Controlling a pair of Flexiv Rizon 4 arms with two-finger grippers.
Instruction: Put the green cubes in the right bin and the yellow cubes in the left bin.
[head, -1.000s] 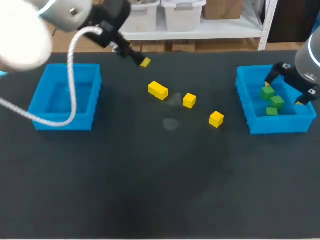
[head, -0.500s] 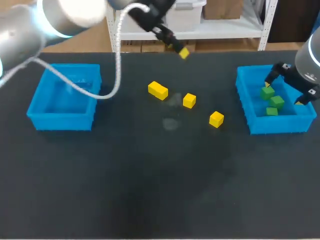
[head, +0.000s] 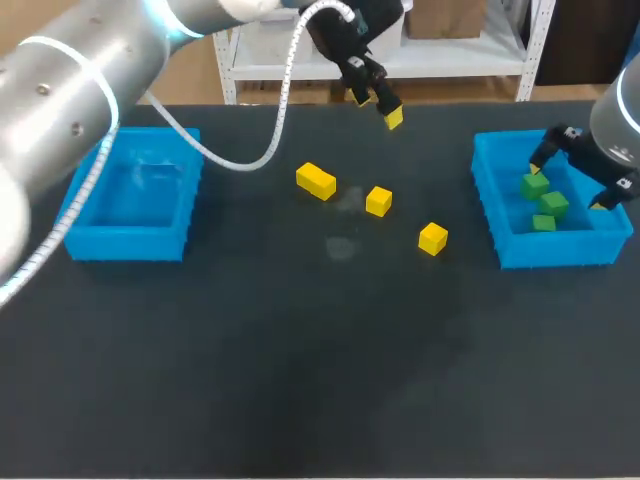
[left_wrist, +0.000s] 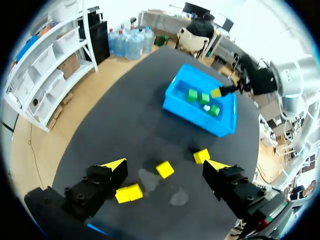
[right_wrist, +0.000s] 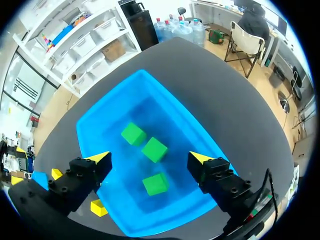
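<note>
Head view. The left arm (head: 90, 110) sweeps in from the left edge of the frame, placing the left gripper (head: 375, 106) at upper centre, near the upper edge of the dark table (head: 300, 360). At centre, two touching yellow cubes (head: 316, 181), a middle yellow cube (head: 378, 201) and a lower yellow cube (head: 433, 239) form a diagonal row descending rightward. The left bin (head: 125, 245) stands at middle left. The right bin (head: 552, 252), at middle right, holds three green cubes (head: 554, 203) under the spread fingers of the right gripper (head: 567, 187)
</note>
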